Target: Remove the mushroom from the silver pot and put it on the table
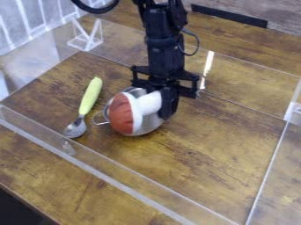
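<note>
The mushroom (127,114) has a reddish-brown cap and a thick white stem. It lies tilted with its cap towards the front left. My gripper (161,103) points straight down and is shut on the white stem. The silver pot (152,128) sits right under the mushroom and is partly hidden by it. The pot's rim shows above and to the left of the mushroom, and its grey side at the mushroom's lower right. Whether the mushroom still touches the pot cannot be told. The table (217,149) is dark brown wooden planking.
A spoon (87,98) with a yellow-green handle lies just left of the pot, bowl end towards the front. Clear acrylic strips (83,158) cross the front and right side. A small white stick (209,63) stands behind the arm, and a clear stand (84,35) is at the back left.
</note>
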Action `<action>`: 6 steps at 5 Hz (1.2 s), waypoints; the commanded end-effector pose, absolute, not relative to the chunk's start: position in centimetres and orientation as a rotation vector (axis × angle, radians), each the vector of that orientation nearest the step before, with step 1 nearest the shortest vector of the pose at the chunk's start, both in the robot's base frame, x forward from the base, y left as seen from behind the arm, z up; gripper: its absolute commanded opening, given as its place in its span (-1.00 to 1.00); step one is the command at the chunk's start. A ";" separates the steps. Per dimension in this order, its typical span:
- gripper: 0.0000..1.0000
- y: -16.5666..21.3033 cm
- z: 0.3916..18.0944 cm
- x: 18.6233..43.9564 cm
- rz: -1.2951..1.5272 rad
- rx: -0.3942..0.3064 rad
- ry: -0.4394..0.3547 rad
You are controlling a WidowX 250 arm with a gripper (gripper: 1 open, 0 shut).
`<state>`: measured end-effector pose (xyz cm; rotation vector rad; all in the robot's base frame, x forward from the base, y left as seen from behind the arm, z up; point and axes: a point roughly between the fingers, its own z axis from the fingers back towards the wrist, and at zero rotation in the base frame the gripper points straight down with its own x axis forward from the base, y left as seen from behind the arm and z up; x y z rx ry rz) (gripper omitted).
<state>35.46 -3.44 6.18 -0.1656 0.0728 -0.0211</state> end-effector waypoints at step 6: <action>-1.00 -11.6 13.2 38.9 -0.229 -0.232 -0.040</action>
